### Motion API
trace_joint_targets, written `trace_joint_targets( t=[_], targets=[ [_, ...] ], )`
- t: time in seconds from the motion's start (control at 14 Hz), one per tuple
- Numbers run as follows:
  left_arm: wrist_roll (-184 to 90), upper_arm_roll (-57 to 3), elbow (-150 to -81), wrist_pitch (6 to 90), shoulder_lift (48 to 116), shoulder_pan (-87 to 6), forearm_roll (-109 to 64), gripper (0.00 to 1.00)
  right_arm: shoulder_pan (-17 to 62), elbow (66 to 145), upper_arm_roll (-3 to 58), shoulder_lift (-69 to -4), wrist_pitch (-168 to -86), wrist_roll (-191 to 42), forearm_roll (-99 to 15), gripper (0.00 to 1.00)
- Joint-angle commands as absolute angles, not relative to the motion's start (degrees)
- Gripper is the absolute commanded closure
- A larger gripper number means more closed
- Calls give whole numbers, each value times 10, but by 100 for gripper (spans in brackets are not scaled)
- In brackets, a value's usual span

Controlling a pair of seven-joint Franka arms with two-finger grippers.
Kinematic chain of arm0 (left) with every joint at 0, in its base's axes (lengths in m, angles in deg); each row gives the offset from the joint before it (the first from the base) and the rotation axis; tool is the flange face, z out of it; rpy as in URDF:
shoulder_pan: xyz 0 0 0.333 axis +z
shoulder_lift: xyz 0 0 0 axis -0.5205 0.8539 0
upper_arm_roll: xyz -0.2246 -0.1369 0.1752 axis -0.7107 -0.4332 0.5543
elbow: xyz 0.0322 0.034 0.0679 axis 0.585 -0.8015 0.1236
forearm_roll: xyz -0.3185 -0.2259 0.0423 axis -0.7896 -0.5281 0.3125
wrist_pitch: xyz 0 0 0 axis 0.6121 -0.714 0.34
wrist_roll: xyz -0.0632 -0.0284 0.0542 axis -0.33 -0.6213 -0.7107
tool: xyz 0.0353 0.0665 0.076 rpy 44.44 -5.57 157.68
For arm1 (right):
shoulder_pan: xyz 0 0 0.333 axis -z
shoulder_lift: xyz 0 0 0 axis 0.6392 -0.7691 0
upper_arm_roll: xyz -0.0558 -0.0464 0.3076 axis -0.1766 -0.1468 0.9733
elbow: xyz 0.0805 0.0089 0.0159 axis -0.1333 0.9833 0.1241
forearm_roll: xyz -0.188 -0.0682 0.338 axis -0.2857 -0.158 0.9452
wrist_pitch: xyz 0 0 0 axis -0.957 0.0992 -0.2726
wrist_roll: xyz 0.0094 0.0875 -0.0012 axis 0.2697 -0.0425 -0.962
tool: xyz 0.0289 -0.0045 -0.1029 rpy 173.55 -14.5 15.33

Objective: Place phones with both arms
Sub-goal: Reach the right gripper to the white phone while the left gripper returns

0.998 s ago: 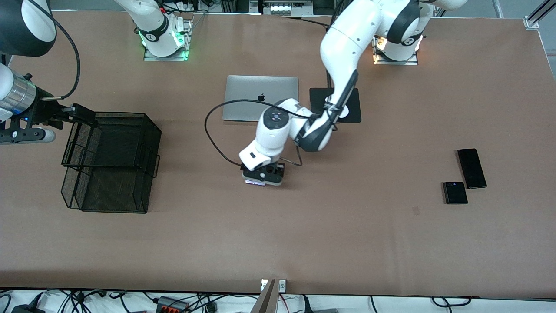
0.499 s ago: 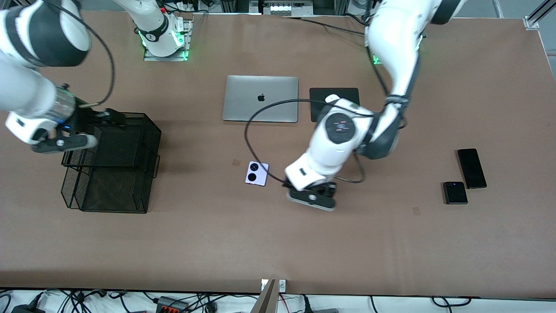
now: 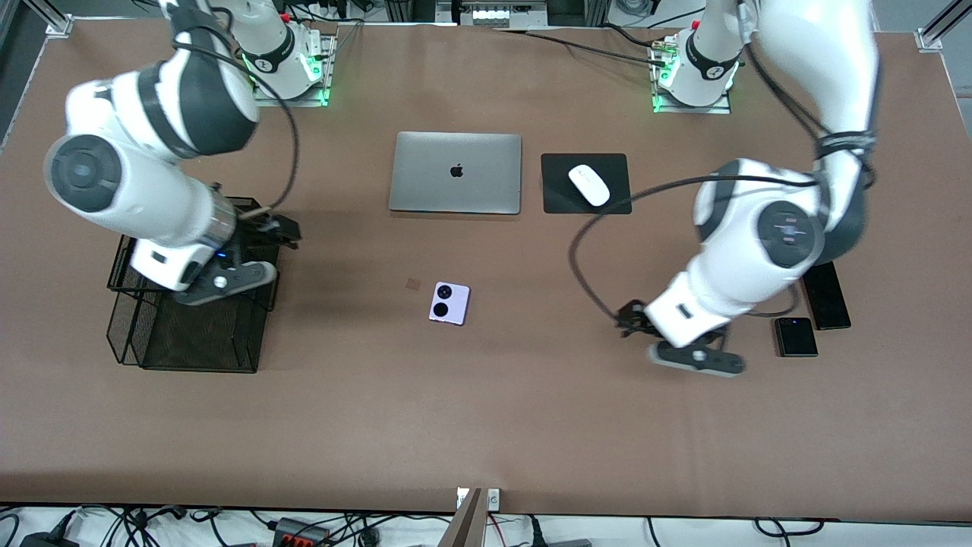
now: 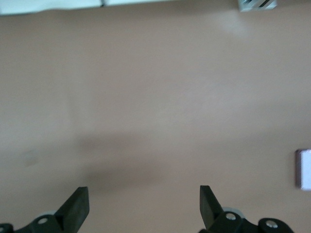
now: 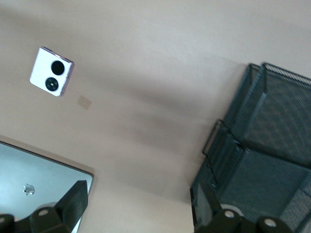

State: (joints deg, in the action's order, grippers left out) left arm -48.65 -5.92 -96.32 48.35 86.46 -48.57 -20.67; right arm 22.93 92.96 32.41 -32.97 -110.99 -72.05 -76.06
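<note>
**Lilac phone set down; black phones next**

The left gripper (image 3: 668,338), fingers apart and empty, is over bare tabletop, between the lilac phone and the small black phone (image 3: 796,336) beside the black slab (image 3: 825,293). The glossy, squarish lilac phone (image 3: 449,303) lies mid-table. The right gripper (image 3: 254,251), also apart, hangs over the wire-mesh basket (image 3: 152,351).

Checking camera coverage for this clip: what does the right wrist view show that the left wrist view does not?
Only the right wrist view shows the black mesh tray, a corner of the silver laptop and the lilac phone's two black circles.
Only the left wrist view shows a striped fixture at the table's edge.
Both show the lilac phone, brown tabletop and open fingers.
</note>
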Motion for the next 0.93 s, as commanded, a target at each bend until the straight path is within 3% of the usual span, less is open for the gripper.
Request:
trace_joint_targets(
  t=[0.0,0.36,0.86],
  targets=[
    [-508,-70,-1012,441,824,-445,-207,0,227,904,321,-349,-1115,-721,-746,0],
    [-621,-68,-1066,441,808,-359,-179,0,220,904,321,-392,-1163,-714,-697,0],
    [-626,-42,-1118,488,808,-337,-167,0,143,903,319,-463,-1255,-626,-708,0]
  ],
)
